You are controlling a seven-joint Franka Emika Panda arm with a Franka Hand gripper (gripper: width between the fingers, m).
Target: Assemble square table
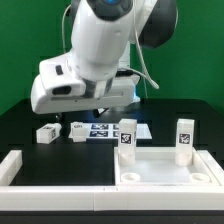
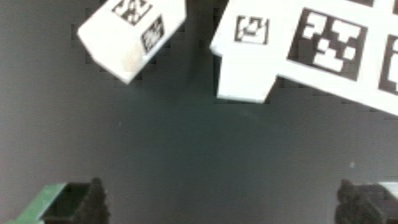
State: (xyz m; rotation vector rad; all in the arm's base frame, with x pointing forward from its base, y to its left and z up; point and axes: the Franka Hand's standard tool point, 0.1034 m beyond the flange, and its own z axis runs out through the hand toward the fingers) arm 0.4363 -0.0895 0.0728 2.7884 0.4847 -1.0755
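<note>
On the black bench [image 1: 20, 125], toward the exterior view's right, the square tabletop [image 1: 165, 172] lies flat with its rim up, against the front bar of the low white fence [image 1: 60, 187]. One standing leg [image 1: 127, 135] and a second standing leg [image 1: 183, 140] are upright along its far edge; whether they are seated cannot be told. A loose leg [image 1: 47, 131] and a second loose leg [image 1: 78, 129] lie toward the exterior view's left, the latter just beside the marker board [image 1: 108, 130]. The tool [image 2: 222, 200] hangs over bare bench near these loose legs, fingers [image 2: 71, 200] wide apart, nothing between them.
</note>
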